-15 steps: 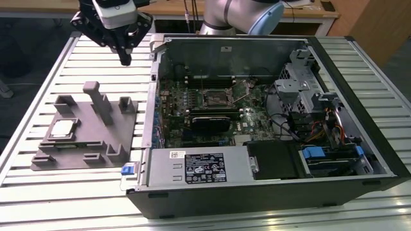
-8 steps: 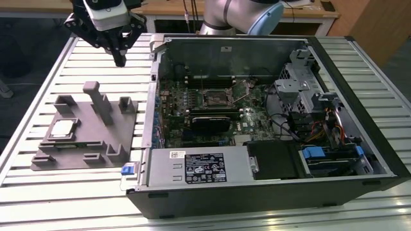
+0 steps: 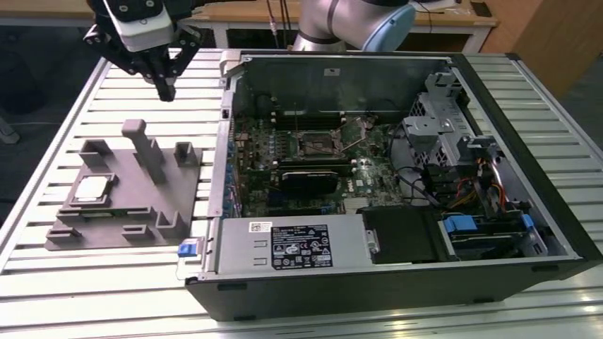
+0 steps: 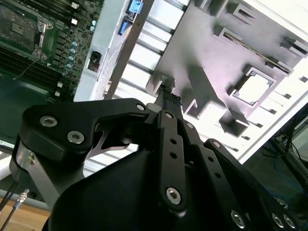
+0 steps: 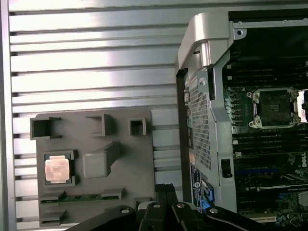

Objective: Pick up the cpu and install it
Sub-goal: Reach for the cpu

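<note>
Silver-grey and flat, the cpu (image 3: 92, 189) lies in a square pocket at the exterior view's left end of the grey plastic fixture (image 3: 141, 205), well apart from the tool (image 3: 166, 92) and lower than it. The pocket stands on the side of the fixture away from the computer case (image 3: 396, 296). In the first wrist view the chip (image 5: 57, 169) shows its bright metal top face up and sits square in the pocket, with the fixture's taller posts between it and the tool's tips (image 5: 163, 187). The tool hovers over the slatted aluminium counter (image 3: 141, 282) by the fixture's edge nearest the case. Its fingers are drawn together and it grips nothing. Further toward the exterior view's right stands the open case, and the metal-framed socket (image 3: 318, 141) on the board inside is beyond the tool on that side, uncovered with a dark centre. The chip looks light, thin and stiff. Its smooth lid would likely be slippery under hard pads, and its underside is probably delicate, so the safest hold seems to be on two opposite edges where the pocket wall leaves gaps, with light pressure and the chip kept level.
</note>
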### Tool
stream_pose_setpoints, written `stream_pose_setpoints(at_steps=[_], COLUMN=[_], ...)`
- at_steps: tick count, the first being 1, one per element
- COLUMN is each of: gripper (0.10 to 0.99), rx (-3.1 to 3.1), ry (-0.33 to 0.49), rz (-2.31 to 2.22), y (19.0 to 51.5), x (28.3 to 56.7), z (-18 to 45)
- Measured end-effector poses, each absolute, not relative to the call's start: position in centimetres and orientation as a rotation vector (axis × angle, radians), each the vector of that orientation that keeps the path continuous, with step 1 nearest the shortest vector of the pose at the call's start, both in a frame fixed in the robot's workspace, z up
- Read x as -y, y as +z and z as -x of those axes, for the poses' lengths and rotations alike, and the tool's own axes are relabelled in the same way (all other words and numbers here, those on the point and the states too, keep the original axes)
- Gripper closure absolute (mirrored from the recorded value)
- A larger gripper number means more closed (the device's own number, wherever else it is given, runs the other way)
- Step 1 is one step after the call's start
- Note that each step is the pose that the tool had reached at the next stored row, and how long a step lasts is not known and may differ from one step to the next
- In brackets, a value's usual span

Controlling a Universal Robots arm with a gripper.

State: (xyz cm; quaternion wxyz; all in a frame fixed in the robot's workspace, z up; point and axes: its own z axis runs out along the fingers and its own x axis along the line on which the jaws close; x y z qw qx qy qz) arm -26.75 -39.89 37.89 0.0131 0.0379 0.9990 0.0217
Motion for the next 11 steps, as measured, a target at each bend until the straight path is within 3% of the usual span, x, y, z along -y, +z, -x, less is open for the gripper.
stream_pose_setpoints(at_steps=[11], gripper=[0.98], rx=[-3.112], ry=[0.068], rz=[-0.118], y=[36.9], x=[39.9], z=[28.9])
